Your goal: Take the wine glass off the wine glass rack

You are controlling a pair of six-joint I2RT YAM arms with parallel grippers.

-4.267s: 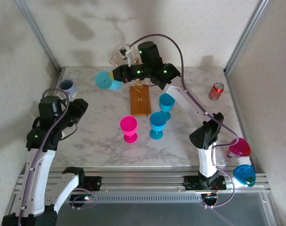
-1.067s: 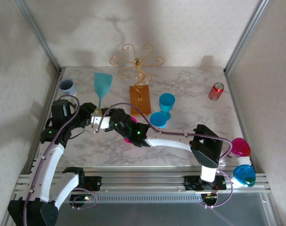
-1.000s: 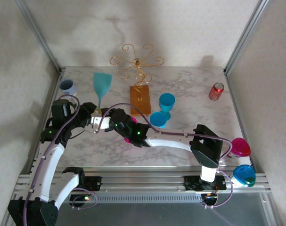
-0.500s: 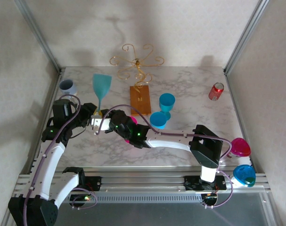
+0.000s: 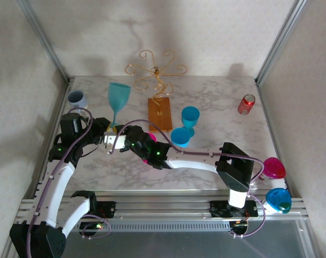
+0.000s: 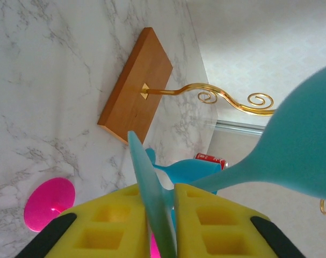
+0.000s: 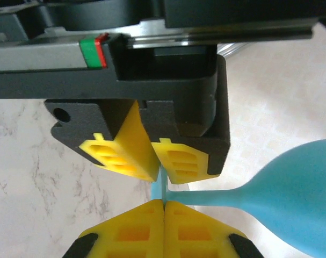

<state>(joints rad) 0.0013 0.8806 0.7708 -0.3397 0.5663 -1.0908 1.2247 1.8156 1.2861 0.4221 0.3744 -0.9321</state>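
Left pincer point(image 6: 158, 189) is closing on the foot of the wine glass point(image 6: 305, 148). In its wrist view the thin teal disc stands edge-on between the two yellow pads. The right pincer point(image 7: 163, 203) meets it from the right, nose to nose. Its own pads are pressed together, with the rim of the same foot nipped at their tips. From that foot the stem runs out sideways to the teal bowl.

Seen from above, the two pincers sit side by side over the near left part of the table point(image 5: 222, 123). The wine glass stands upright from them, bowl uppermost, and leans a little to the right. It is off the rack point(image 5: 156, 72) and well to the left of it.

The rack stands at the far middle of the table, gold scrolls on a central stem and a wooden base. Two blue glasses point(image 5: 190, 115) stand upright just right of the base, one nearer than the other. A pink glass point(image 6: 49, 201) stands near the base, partly under the right arm. A red can point(image 5: 246, 104) lies at the far right. A pale cup point(image 5: 77, 99) sits at the far left, beside the wall.
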